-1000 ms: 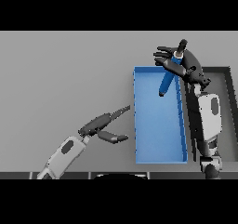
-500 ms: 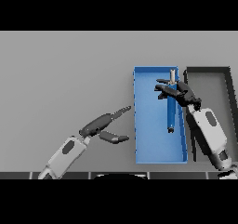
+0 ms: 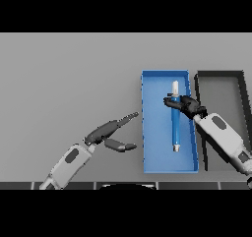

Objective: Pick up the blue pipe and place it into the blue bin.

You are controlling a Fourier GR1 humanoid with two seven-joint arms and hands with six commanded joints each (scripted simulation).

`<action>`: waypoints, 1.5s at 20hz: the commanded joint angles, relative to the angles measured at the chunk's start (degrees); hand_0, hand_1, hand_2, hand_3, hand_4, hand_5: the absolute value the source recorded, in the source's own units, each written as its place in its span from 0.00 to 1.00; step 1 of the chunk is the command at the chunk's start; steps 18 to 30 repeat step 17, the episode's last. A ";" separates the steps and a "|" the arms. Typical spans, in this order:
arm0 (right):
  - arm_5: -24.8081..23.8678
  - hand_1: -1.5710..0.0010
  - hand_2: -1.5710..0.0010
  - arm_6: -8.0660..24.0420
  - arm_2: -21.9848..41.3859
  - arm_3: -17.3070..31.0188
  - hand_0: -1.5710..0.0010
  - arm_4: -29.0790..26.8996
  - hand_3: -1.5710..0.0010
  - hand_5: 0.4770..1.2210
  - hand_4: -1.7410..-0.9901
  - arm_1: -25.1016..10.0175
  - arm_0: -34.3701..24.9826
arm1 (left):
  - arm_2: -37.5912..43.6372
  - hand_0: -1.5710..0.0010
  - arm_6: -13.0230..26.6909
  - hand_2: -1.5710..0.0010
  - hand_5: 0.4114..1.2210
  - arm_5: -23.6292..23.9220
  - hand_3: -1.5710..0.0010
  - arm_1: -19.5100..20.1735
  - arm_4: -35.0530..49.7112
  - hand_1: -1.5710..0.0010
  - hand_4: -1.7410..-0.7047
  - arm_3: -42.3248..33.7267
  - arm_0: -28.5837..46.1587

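The blue pipe [image 3: 175, 123] lies inside the blue bin [image 3: 155, 133], on its floor toward the right wall, running lengthwise from far to near with its pale tip at the far end and a small light cap at the near end. The right hand [image 3: 183, 104] reaches in over the bin's right wall from the near right, its dark fingers curled across the upper part of the pipe, just below the pale tip; whether they grip it or only rest on it cannot be told. Right of the bin, just beside it, stands a dark bin [image 3: 221, 91], partly covered by the right forearm. The left hand [image 3: 109, 132] hovers over the grey table [image 3: 69, 78] left of the blue bin, fingers straight and pointing toward it, thumb spread apart.
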 commanded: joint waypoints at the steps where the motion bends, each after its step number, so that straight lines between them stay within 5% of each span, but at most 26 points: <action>1: 0.60 0.92 0.92 -0.79 0.72 0.10 0.91 1.44 0.94 0.51 0.81 -0.31 -0.17 | 0.28 1.00 -0.49 1.00 0.05 -0.03 1.00 0.10 0.11 1.00 0.81 0.20 -0.19; 6: -0.65 0.97 0.98 -2.24 1.92 2.56 0.97 4.80 0.98 0.32 0.82 0.58 -1.30 | 0.05 1.00 -0.87 1.00 0.06 0.04 1.00 -0.77 0.02 1.00 0.80 0.96 -0.46; 11: 0.07 0.99 0.99 -3.92 1.02 2.72 0.99 3.84 0.99 0.27 0.82 0.39 -0.67 | 0.63 1.00 -0.42 1.00 0.07 -0.37 1.00 -0.81 0.53 1.00 0.79 1.96 -1.21; 30: 1.08 0.99 0.99 -4.61 0.96 1.93 0.99 3.33 1.00 0.27 0.82 0.14 -0.10 | 0.95 1.00 -0.83 1.00 0.07 -1.03 1.00 0.67 1.99 1.00 0.79 -0.42 0.36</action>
